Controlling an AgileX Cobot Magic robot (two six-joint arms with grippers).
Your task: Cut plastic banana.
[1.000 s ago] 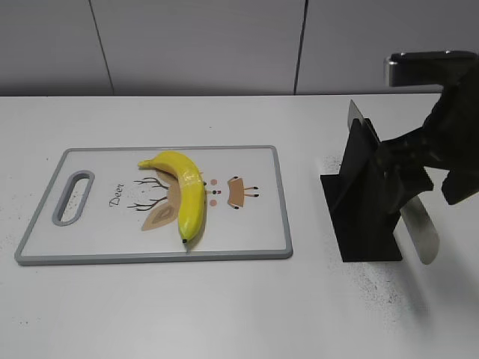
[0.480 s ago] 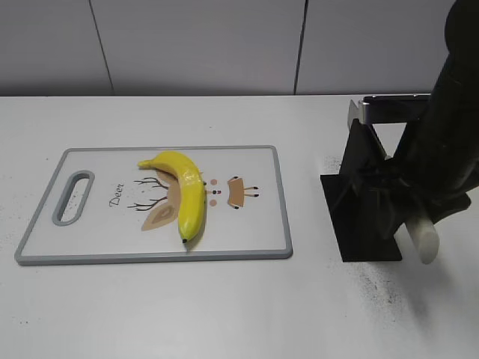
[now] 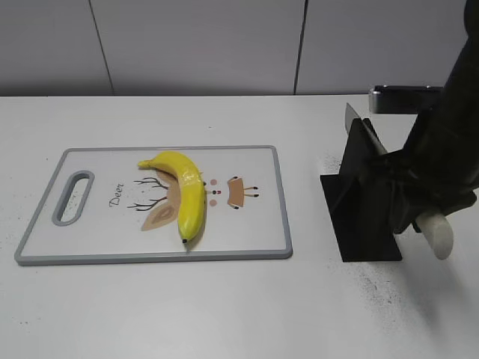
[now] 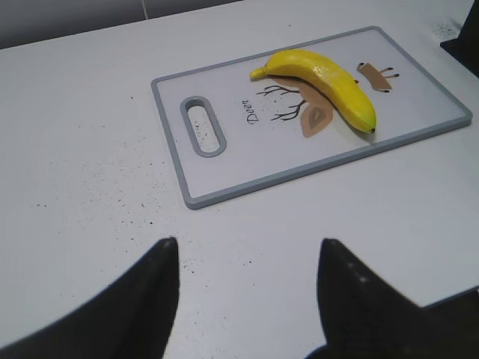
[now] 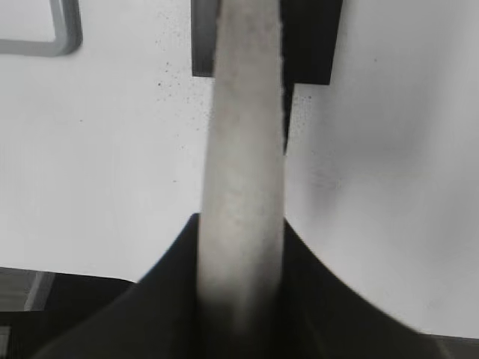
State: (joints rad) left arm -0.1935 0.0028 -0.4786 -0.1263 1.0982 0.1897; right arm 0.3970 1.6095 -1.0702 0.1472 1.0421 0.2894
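The plastic banana (image 3: 184, 196), glossy, stiff and probably light and slippery, lies on the cutting board (image 3: 262, 247) on the bench, best pinned near one end by the left gripper (image 4: 247, 288), fingers spread empty, while the right gripper (image 5: 241, 299) clamps the knife handle (image 5: 243, 149).

My left gripper (image 4: 247, 299) hovers well above the table with its two dark fingers (image 4: 150, 292) spread apart, holding nothing. My right gripper (image 5: 241, 299) is clamped on a pale knife handle (image 5: 243, 149), the arm reaching in from the right edge.
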